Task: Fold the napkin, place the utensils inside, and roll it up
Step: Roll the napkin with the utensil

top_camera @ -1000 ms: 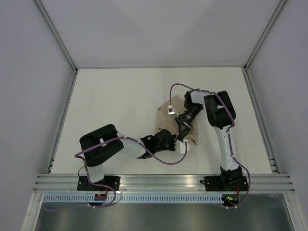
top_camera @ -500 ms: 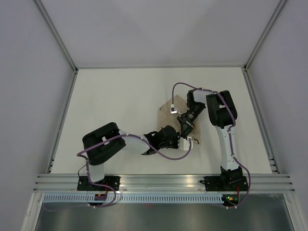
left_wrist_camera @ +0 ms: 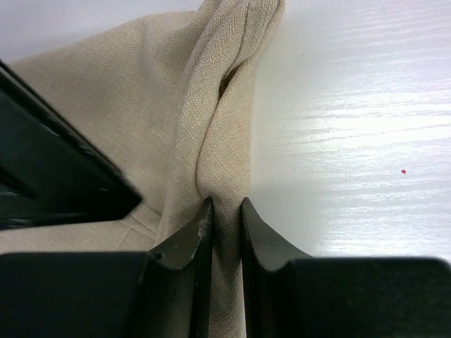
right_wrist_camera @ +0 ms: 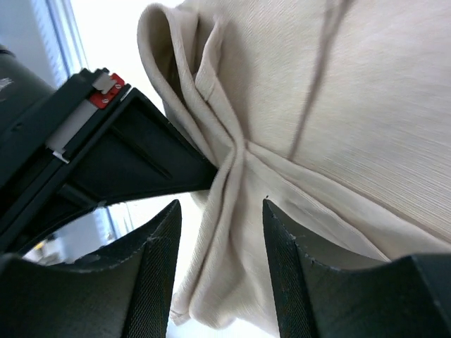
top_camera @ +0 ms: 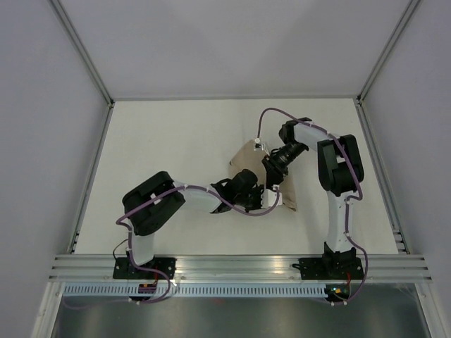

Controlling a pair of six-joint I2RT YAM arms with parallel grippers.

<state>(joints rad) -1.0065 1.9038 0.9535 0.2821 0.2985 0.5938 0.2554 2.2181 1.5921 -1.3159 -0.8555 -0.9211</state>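
Observation:
The beige napkin [top_camera: 246, 152] lies bunched in the middle of the table. It also shows in the left wrist view [left_wrist_camera: 141, 105] and the right wrist view [right_wrist_camera: 338, 105]. My left gripper [top_camera: 264, 196] is at its near side, and its jaws [left_wrist_camera: 225, 204] are shut on a raised ridge of the cloth. My right gripper [top_camera: 270, 176] hangs just beyond it over the napkin, with its jaws [right_wrist_camera: 220, 204] open on either side of a pinched fold and not closed on it. No utensils are in view.
The white table [top_camera: 162, 155] has metal frame rails at the left, right and near edges, with grey walls behind. The left gripper's black body [right_wrist_camera: 106, 148] sits close beside my right fingers. Purple cables loop around both arms.
The right gripper has moved away from the near edge, towards the table's middle. The left gripper has stayed about where it was on the napkin. The right arm has stretched farther out.

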